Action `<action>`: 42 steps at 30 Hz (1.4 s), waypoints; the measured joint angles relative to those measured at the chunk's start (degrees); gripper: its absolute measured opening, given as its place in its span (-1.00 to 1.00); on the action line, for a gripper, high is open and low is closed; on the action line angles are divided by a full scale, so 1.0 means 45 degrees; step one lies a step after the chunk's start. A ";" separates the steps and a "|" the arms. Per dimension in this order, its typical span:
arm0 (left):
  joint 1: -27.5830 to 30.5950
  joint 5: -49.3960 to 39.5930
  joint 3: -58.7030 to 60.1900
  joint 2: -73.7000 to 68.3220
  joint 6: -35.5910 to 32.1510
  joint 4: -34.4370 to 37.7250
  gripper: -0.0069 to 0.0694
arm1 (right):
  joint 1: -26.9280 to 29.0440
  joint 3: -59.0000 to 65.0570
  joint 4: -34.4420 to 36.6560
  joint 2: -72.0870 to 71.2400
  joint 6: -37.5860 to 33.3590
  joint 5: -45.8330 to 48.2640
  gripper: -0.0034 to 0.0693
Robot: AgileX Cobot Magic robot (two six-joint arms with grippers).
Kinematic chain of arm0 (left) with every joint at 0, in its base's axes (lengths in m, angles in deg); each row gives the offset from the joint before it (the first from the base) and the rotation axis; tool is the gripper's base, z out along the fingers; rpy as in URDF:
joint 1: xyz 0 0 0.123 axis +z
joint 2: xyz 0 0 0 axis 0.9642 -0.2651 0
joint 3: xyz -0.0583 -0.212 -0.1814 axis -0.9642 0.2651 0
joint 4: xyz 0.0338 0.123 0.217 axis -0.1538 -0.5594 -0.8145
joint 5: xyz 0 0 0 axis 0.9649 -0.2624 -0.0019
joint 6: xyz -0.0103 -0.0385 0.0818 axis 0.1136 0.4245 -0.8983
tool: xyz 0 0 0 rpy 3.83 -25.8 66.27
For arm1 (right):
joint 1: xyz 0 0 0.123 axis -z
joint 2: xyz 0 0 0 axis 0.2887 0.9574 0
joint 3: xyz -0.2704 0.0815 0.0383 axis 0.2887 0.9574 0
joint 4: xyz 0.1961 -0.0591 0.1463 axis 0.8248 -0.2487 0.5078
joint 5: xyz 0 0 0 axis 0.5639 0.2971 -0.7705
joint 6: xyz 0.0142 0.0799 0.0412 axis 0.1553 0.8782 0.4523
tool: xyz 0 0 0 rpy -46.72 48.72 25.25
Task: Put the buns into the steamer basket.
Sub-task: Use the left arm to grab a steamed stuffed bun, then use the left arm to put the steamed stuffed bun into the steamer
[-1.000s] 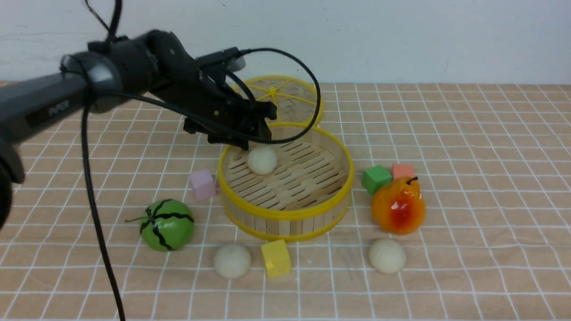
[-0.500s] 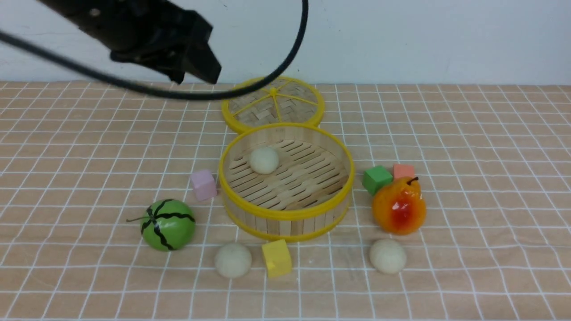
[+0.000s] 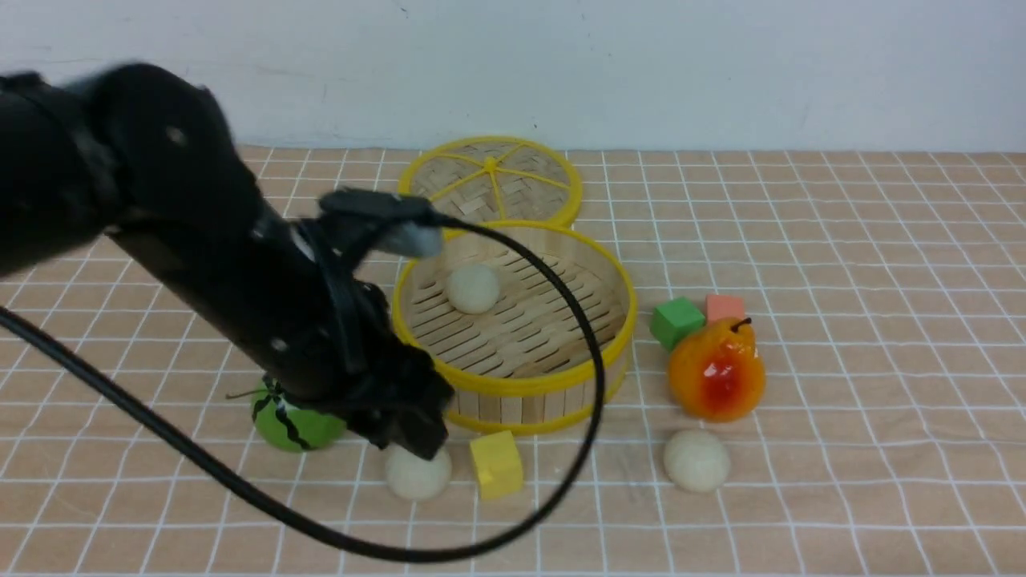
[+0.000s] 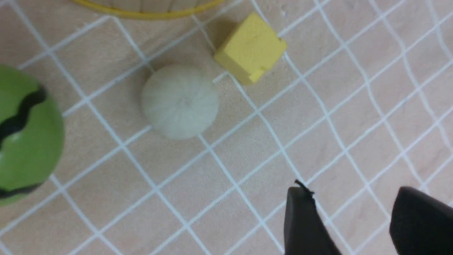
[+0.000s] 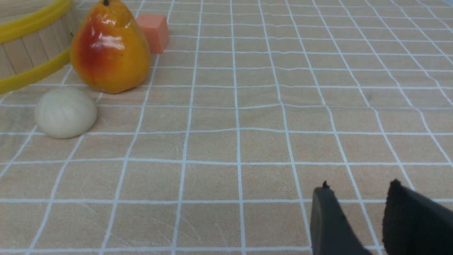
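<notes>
one bun (image 3: 473,288) in the steamer basket (image 3: 513,386), other two out on the worktop (image 3: 842,361) | left jaws spread, empty, hanging just by the near bun (image 3: 417,474) beside the yellow cube (image 3: 495,463) | right jaws parted, empty | guessing light, bit squishy, rolly, so pinch across its middle

Blk arm (image 3: 176,264) — blk cable (image 3: 598,370).

Checked tablecloth (image 3: 866,264): steamer basket (image 3: 513,401), lid (image 3: 490,178), two buns (image 3: 696,460), pear (image 3: 716,370), melon (image 3: 292,429), three cubes (image 3: 495,465).
</notes>
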 joint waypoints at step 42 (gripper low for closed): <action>-0.0605 0.1914 -0.1888 -0.2642 0.2243 -0.3806 -0.84 | 0.0000 0.0010 -0.0041 0.0000 0.0000 0.0000 -0.24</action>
